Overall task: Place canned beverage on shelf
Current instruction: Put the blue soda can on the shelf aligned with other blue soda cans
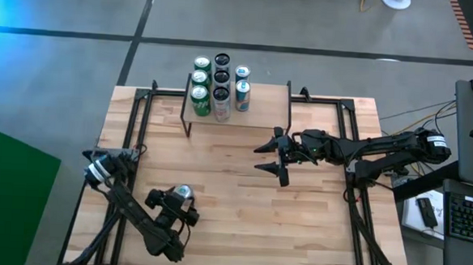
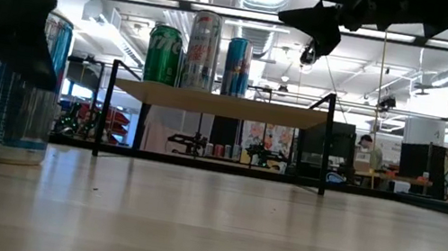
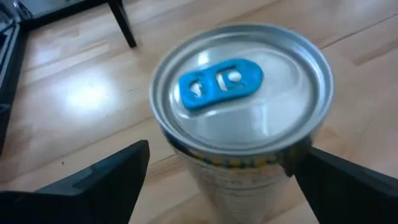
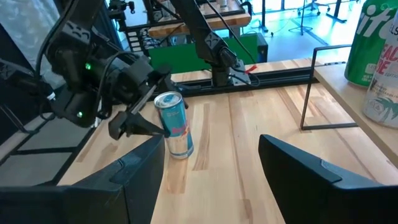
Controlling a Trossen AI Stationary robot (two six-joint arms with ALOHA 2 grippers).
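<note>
Can (image 1: 182,194) upright on table, between open left gripper (image 1: 185,211) fingers, seemingly ungripped; right gripper (image 1: 272,159) open.

Eight cans (image 1: 220,86) stand on the shelf (image 1: 262,104) at the counter's (image 1: 241,206) far edge; one can (image 1: 182,195) stands near its front left.

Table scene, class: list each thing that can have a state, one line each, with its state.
Can by the left hand: upright on the table, sealed, between the open fingers.
Left hand: open around that can.
Right hand: open, empty, above the table.
Shelf: holds eight upright cans at one end.
</note>
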